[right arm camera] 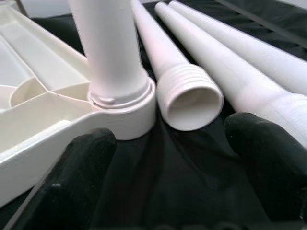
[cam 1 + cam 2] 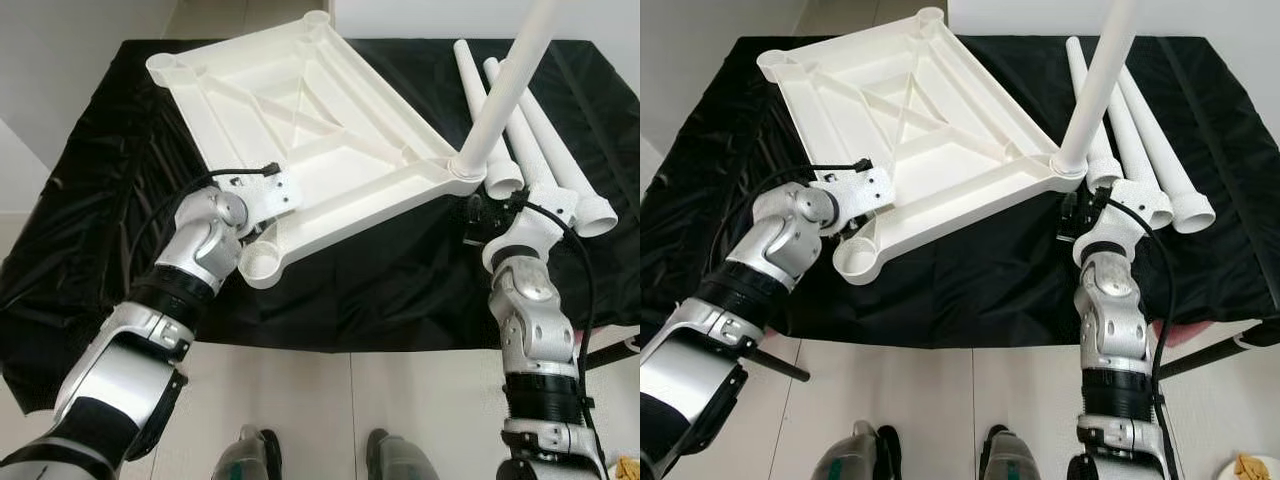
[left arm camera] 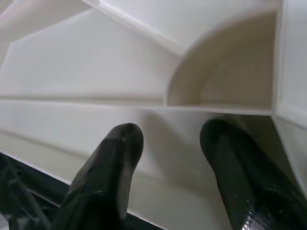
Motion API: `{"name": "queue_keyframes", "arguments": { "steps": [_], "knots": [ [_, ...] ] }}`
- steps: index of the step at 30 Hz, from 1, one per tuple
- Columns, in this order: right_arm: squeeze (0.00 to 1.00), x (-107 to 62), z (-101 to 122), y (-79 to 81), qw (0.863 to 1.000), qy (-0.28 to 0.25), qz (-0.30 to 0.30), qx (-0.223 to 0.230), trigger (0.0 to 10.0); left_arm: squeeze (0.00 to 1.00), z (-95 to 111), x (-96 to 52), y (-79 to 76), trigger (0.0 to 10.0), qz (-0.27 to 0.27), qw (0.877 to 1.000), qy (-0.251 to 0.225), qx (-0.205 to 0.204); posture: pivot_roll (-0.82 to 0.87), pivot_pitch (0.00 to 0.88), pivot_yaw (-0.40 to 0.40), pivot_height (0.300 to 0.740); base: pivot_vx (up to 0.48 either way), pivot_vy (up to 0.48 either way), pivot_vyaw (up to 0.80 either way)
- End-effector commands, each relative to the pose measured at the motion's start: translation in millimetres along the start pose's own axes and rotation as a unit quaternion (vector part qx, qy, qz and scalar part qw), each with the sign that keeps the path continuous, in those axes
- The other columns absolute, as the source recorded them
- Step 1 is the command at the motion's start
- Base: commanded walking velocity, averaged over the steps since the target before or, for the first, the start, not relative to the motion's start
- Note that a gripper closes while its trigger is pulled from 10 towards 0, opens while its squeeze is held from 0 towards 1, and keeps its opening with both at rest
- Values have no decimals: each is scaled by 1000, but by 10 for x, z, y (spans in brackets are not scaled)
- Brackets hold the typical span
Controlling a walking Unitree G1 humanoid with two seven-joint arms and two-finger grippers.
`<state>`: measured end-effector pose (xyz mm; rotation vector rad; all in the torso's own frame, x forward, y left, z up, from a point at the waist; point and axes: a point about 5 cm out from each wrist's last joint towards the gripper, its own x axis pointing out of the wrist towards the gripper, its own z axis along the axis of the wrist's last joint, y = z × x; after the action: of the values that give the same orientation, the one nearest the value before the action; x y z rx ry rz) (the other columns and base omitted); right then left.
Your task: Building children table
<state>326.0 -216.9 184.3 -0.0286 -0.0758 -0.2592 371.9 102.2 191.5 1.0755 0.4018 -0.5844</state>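
Where black cloth (image 2: 400, 290) drapes, pale floor (image 2: 330, 400)

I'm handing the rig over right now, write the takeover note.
Left gripper: open, at the near edge of the upturned white plastic tabletop by an empty corner socket.
Right gripper: open, holding nothing, near the fitted white leg.
Done: one leg stands in the right corner socket.
Left: three loose white legs lying on the black cloth need fitting.
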Motion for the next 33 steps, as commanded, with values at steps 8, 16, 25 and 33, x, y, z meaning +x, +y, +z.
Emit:
{"name": "queue_keyframes", "arguments": {
  "steps": [8, 16, 25, 33],
  "knots": [
    [0, 211, -134, 67, 1000, 27, 11, 9, 10000, 0, 129, -31, -71, 10000, -32, 999, -23, 6, -73, 176, 64, 740, 0, 0, 0],
    [0, 391, -140, 205, 999, 34, 34, 14, 10000, 0, 225, -67, -112, 10000, -42, 998, -41, 14, -60, 181, 60, 740, 0, 0, 0],
    [0, 531, -83, 362, 997, 35, 64, 21, 10000, 0, 365, -133, -237, 10000, -77, 994, -74, 23, -49, 186, 55, 740, 0, 0, 0],
    [0, 660, 17, 457, 995, 31, 90, 25, 10000, 0, 537, -226, -427, 10000, -126, 984, -115, 49, -44, 184, 53, 740, 0, 0, 0]
  ]
}}
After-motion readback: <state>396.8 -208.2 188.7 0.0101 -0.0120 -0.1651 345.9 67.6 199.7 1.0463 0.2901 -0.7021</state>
